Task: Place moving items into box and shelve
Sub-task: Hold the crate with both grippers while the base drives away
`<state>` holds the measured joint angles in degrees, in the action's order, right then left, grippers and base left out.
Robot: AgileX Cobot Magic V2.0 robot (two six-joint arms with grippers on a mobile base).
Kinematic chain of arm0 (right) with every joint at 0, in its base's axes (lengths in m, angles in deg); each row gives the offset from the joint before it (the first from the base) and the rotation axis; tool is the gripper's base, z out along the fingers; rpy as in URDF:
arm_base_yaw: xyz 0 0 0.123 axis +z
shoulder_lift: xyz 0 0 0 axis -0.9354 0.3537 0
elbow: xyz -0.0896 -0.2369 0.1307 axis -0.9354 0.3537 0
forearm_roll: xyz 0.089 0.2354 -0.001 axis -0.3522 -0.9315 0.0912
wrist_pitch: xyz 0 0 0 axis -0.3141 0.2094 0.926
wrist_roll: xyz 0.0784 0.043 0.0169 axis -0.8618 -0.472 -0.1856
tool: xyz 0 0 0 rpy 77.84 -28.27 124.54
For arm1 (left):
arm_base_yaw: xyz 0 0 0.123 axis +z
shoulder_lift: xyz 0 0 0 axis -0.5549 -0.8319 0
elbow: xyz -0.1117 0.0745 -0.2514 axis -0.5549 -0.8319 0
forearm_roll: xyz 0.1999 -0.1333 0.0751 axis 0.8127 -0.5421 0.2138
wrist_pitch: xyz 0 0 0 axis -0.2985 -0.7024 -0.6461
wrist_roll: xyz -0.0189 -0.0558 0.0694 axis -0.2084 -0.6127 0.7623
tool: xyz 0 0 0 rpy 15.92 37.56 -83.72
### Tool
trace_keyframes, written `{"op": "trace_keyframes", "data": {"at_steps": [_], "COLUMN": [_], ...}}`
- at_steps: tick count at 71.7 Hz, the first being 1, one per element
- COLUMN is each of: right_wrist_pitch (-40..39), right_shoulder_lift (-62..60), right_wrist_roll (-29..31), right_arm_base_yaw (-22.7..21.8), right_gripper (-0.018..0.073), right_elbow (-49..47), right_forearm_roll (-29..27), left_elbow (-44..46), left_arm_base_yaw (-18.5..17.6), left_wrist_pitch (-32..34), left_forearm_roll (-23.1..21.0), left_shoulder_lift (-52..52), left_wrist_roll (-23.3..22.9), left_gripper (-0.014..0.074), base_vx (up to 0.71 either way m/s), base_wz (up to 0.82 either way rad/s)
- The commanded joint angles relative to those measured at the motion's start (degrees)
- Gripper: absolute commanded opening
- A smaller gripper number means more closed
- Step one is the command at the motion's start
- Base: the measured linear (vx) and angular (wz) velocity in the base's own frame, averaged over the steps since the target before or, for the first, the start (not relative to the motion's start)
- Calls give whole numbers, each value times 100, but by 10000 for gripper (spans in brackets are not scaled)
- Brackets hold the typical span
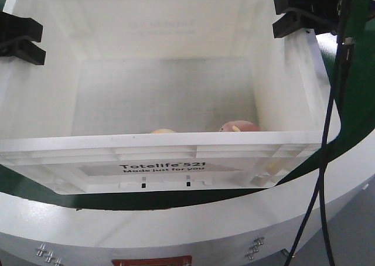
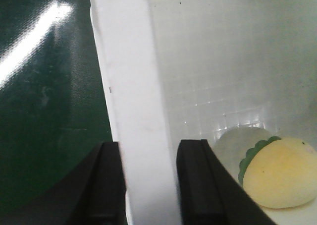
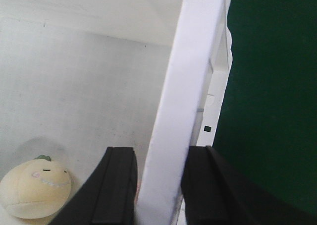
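The box [image 1: 176,143], a white crate printed "Totelife 521", fills the front view. Low behind its front rim show two moving items: a cream lump [image 1: 162,130] and a reddish-brown one [image 1: 239,126]. My left gripper [image 1: 35,41] straddles the box's left wall [image 2: 133,86], with one black finger [image 2: 109,185] outside and the other inside. Left gripper [image 2: 148,185] is shut on that wall, next to a yellowish lump [image 2: 280,173] with a green frill. Right gripper [image 1: 280,14] [image 3: 158,185] is shut on the right wall [image 3: 183,96]. A cream lump [image 3: 34,188] lies on the box floor.
The box sits over a dark green surface [image 1: 351,102] ringed by a curved white edge [image 1: 176,231]. A black cable [image 1: 328,131] hangs down on the right, in front of the box's corner. Bolts and a red label [image 1: 152,261] mark the near edge.
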<state>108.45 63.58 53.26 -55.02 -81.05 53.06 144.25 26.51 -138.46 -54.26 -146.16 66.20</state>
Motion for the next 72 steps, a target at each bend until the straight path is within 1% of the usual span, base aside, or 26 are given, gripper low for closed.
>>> {"op": "trace_keyframes", "data": {"at_steps": [1, 49, 72], "right_wrist_pitch": [-631, -631, -631], "right_shoulder_lift": [-270, -270, -270], "right_wrist_roll": [108, 108, 108], "right_arm_base_yaw": [85, 85, 85], "right_gripper": [-12, -12, -12], "right_elbow": [-247, -247, -247], "right_forearm_roll": [-930, -930, -930], "left_elbow": [250, 250, 250], "left_arm_base_yaw": [-111, -111, -111], "left_wrist_pitch": [706, 706, 706], "left_forearm_roll": [-1191, -1191, -1191], "left_shoulder_lift": [293, 293, 293], "left_wrist_roll": [94, 94, 94], "left_gripper": [-27, -27, -27], "base_vx": [-1, -8, -8], "base_wz": [-1, -4, 12]}}
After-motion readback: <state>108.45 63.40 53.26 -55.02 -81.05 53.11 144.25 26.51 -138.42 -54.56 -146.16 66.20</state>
